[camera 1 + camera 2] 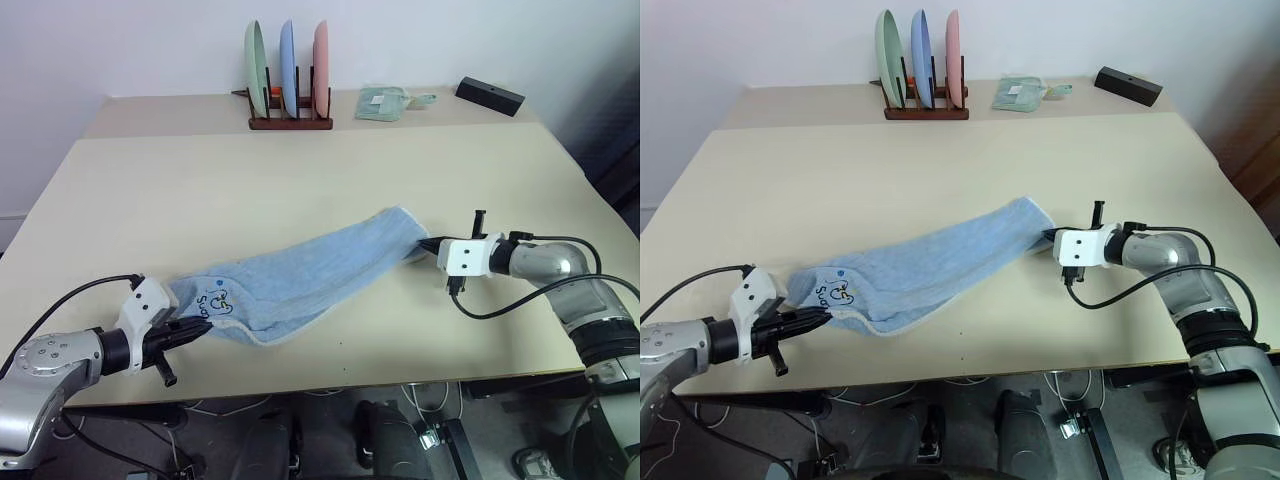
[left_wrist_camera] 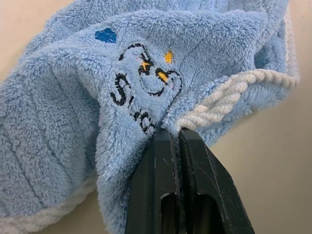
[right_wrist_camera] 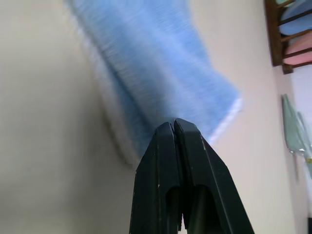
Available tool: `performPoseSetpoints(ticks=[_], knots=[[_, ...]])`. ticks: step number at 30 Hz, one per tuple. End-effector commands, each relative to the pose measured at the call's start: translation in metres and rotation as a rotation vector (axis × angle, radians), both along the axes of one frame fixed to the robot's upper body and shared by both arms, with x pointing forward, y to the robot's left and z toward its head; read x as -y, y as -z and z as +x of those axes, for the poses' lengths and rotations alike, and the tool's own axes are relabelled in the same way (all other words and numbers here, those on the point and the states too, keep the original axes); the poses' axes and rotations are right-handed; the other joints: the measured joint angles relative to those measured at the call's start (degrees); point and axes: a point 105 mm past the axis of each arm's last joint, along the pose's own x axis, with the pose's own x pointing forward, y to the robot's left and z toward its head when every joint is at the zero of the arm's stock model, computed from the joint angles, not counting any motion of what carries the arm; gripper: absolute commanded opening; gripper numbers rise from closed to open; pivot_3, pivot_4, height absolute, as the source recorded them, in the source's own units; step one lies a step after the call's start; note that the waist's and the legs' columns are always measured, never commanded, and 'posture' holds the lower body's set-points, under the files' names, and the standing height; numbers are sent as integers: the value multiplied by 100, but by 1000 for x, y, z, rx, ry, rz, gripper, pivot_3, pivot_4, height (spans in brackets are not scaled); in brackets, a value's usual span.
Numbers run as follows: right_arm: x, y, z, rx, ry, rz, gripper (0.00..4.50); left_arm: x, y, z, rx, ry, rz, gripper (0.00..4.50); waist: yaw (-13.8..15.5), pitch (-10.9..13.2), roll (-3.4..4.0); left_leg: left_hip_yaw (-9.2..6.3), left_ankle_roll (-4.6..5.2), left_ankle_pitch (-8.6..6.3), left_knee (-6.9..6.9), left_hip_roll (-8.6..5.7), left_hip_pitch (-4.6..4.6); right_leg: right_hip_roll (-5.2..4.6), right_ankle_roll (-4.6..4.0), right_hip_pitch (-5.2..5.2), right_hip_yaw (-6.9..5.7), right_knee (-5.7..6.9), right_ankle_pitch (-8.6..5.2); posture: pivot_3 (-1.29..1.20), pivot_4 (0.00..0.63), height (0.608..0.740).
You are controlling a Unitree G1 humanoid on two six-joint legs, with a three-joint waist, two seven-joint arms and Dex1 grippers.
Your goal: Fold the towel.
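The light blue towel point(image 1: 300, 275) lies stretched slantwise across the front half of the table point(image 1: 200, 190). Its near-left end bears a dark stitched logo point(image 2: 141, 87) and a white corded edge. My left gripper point(image 1: 205, 325) is shut on that end just below the logo, and its black fingers point(image 2: 195, 165) pinch the terry cloth. At the towel's far-right end my right gripper point(image 1: 428, 243) is shut just above the tip of the cloth, which lies on the table with a shadow beneath it. In the right wrist view the towel point(image 3: 156, 73) runs away from the closed fingers point(image 3: 195, 165).
A wooden rack point(image 1: 290, 122) with three upright plates, green, blue and pink, stands at the back centre. A small pale green folded item point(image 1: 382, 103) and a black box point(image 1: 490, 95) lie at the back right. The table's front edge runs just below the left gripper.
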Motion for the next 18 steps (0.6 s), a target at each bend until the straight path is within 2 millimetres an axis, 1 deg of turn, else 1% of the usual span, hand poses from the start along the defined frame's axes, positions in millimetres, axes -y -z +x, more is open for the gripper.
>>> performPoseSetpoints(ticks=[1,3,5,8,12,16,18], knots=[[1,-3,-9,-44,-19,-15,533,4,-7,2,35,13,-7,0,3,0,0,0,20,-11,0,0,0,-1,0,0,0,0,0,0,150,737],[2,5,-14,-78,-24,-51,1239,6,-7,3,37,17,-12,0,5,0,0,0,22,-13,0,-1,0,-3,0,0,-1,0,0,0,150,737],[3,9,-14,-74,-19,-76,2205,6,-7,3,38,18,-15,0,-6,0,1,0,23,-13,0,-1,0,-3,0,0,-1,0,0,0,150,737],[2,11,-9,-41,-13,-93,2205,7,-7,4,38,20,-16,0,-9,0,1,1,19,-11,0,0,0,-2,0,-2,-1,1,0,0,150,737],[-7,18,2,14,-27,-134,2205,10,-7,4,41,23,-19,0,-16,0,0,3,-4,2,0,-1,0,-1,0,-2,-1,1,0,0,150,737],[-9,16,13,105,-23,-162,2205,11,-7,4,43,24,-24,0,-12,0,0,4,-6,3,0,-1,0,1,0,-4,-1,2,0,0,150,737],[-11,21,15,100,-25,-175,2205,13,-7,3,42,27,-25,0,-5,0,0,3,-6,3,0,-2,0,0,0,-2,-1,1,0,0,150,737]])
